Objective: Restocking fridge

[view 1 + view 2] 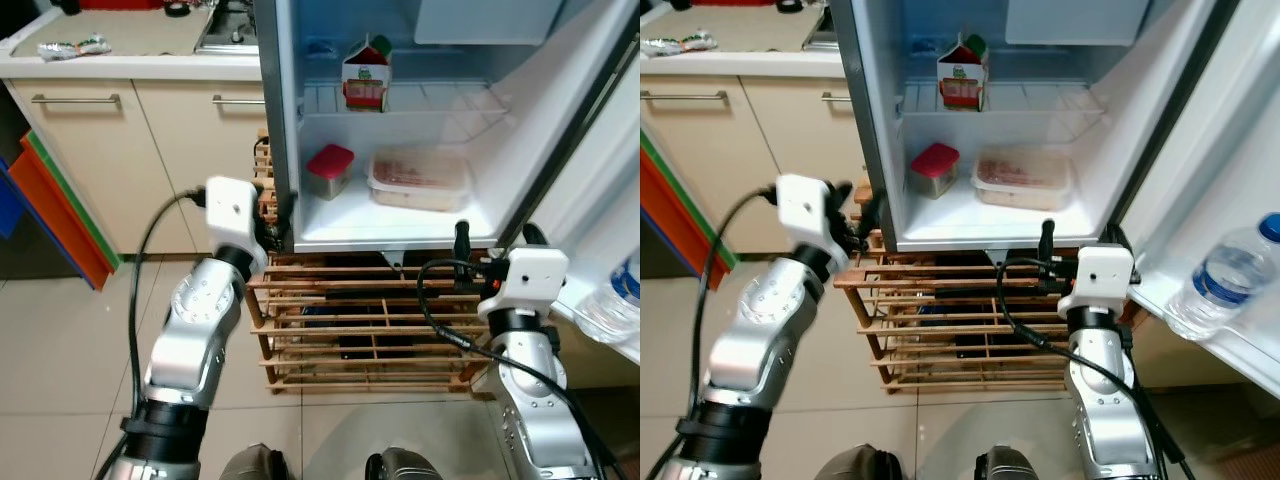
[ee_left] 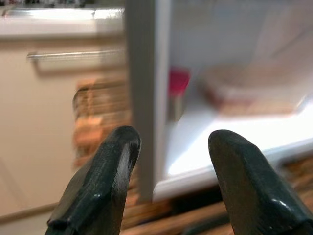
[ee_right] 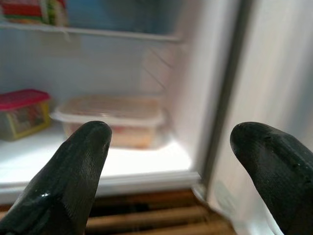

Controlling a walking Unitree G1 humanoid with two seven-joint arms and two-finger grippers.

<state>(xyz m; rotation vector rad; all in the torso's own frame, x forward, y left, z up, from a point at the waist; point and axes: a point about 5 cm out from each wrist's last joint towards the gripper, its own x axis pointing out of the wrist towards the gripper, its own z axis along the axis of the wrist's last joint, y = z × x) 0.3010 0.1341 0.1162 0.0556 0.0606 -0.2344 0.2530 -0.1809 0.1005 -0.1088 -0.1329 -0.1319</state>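
**Both grippers hovering empty before the open fridge**

Nearest the head camera, two silver arms are reaching up from 6 o'clock toward the open fridge (image 1: 285, 120). At about 9 o'clock of the fridge's bottom shelf, the left gripper (image 2: 171, 161) is hanging with its fingers spread wide and holding nothing, just outside the fridge's left wall and in front of the wooden rack (image 1: 340, 330) that is sitting under the fridge. At about 5 o'clock of that shelf, the right gripper (image 3: 171, 152) is also standing wide open and empty, pointing at the shelf's right end beside the open door (image 1: 1230, 150).

Inside, a red-lidded container (image 1: 329, 171) is sitting at the shelf's left, with a clear lidded food tub (image 1: 418, 179) near it at 3 o'clock. On the wire shelf above, a milk carton (image 1: 366, 74) is standing upright. In the door's pocket, at 3 o'clock of the right gripper, a water bottle (image 1: 1223, 275) is standing upright.
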